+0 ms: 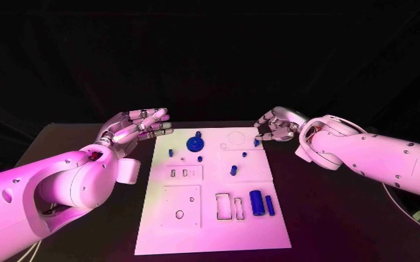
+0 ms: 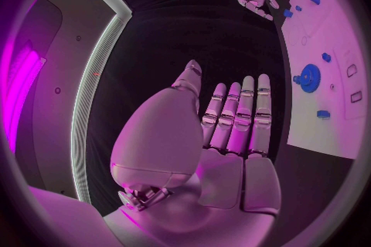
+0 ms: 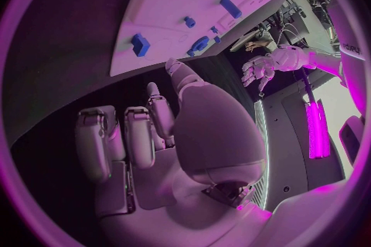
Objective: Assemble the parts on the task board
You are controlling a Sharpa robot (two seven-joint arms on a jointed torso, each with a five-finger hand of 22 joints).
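Note:
The white task board (image 1: 210, 231) lies lengthwise in the middle of the black table. A blue gear (image 1: 194, 145) sits near its far end, with small blue pieces (image 1: 233, 169) around it. Two blue cylinders (image 1: 257, 202) lie side by side near the board's right edge. My left hand (image 1: 140, 125) hovers off the board's far left corner, fingers (image 2: 246, 111) stretched out straight and holding nothing. My right hand (image 1: 278, 124) hangs at the far right corner, just beyond a small blue piece (image 1: 257, 142). Its fingers (image 3: 116, 136) are curled in with nothing in them.
The board has rectangular cut-outs (image 1: 229, 206) near the cylinders and a square plate with holes (image 1: 181, 204) on its near left. Black table (image 1: 332, 225) surrounds the board on both sides.

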